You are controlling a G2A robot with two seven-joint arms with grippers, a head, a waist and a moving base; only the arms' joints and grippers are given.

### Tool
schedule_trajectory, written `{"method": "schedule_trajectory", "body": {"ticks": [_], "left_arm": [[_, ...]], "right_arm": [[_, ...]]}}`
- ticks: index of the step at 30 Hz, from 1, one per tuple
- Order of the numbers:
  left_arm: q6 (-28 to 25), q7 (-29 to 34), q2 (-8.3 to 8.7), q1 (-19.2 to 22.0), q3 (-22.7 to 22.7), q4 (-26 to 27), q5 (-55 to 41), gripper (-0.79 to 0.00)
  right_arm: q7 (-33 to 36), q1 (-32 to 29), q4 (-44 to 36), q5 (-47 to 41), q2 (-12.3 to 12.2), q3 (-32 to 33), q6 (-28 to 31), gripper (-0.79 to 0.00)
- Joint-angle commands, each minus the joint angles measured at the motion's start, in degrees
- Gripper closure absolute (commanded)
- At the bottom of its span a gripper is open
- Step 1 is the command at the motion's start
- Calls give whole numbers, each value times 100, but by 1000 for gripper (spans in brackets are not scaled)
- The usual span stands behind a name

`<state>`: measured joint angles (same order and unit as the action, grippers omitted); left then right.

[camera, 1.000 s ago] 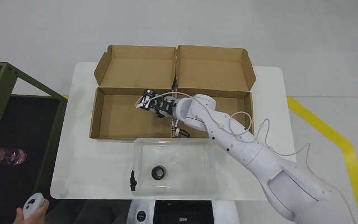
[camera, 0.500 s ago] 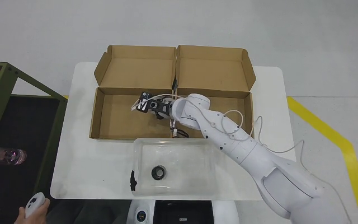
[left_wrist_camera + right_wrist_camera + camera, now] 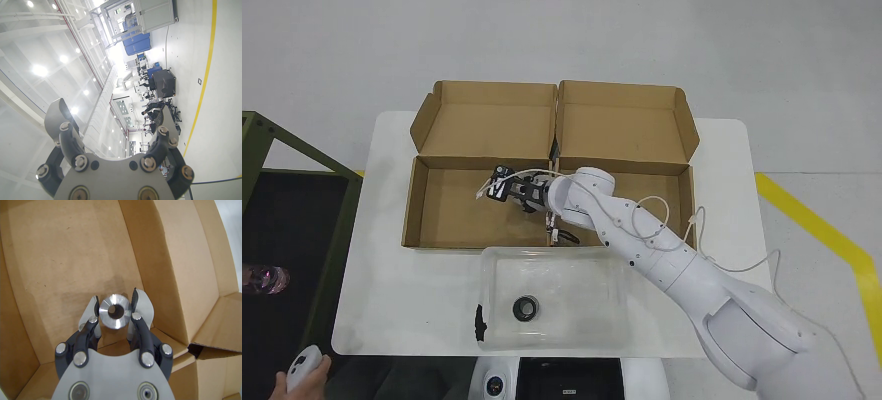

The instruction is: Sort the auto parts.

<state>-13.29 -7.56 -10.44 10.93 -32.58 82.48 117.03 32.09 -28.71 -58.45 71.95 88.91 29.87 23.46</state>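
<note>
My right gripper (image 3: 115, 309) is opening around a shiny silver metal part with a centre hole (image 3: 114, 312), in the left cardboard box (image 3: 56, 256). From above, that gripper (image 3: 522, 190) sits near the box's back right area, close to the divider. In the clear plastic bin (image 3: 592, 265) at the table's front lies a black ring-shaped part (image 3: 528, 308). My left gripper (image 3: 113, 117) is open with nothing between its fingers, and it points up into the room.
Two open cardboard boxes stand side by side, the left box (image 3: 442, 212) and the right box (image 3: 667, 190). A small dark part (image 3: 562, 237) of my arm is over the right box's front left corner. A black strip (image 3: 479, 325) sits at the bin's left edge.
The right gripper has shifted a little to the left and lower inside the left box, opening around the silver part.
</note>
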Motion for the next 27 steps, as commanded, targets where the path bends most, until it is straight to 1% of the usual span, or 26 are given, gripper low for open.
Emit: {"method": "schedule_trajectory", "body": {"ticks": [1, 7, 14, 20, 27], "left_arm": [[0, 0, 0, 0, 0, 0, 0, -785], [0, 0, 0, 0, 0, 0, 0, -785], [0, 0, 0, 0, 0, 0, 0, -785], [0, 0, 0, 0, 0, 0, 0, -785], [0, 0, 0, 0, 0, 0, 0, -785]], "right_arm": [[-26, -6, -24, 43, 3, 36, 31, -329], [-183, -74, -338, 122, -33, 213, 208, -336], [-116, -309, -1260, 169, -155, 501, 564, -354], [96, -778, -2353, 191, -329, 815, 896, -369], [228, -1482, -3300, 257, -554, 1184, 1296, -379]]}}
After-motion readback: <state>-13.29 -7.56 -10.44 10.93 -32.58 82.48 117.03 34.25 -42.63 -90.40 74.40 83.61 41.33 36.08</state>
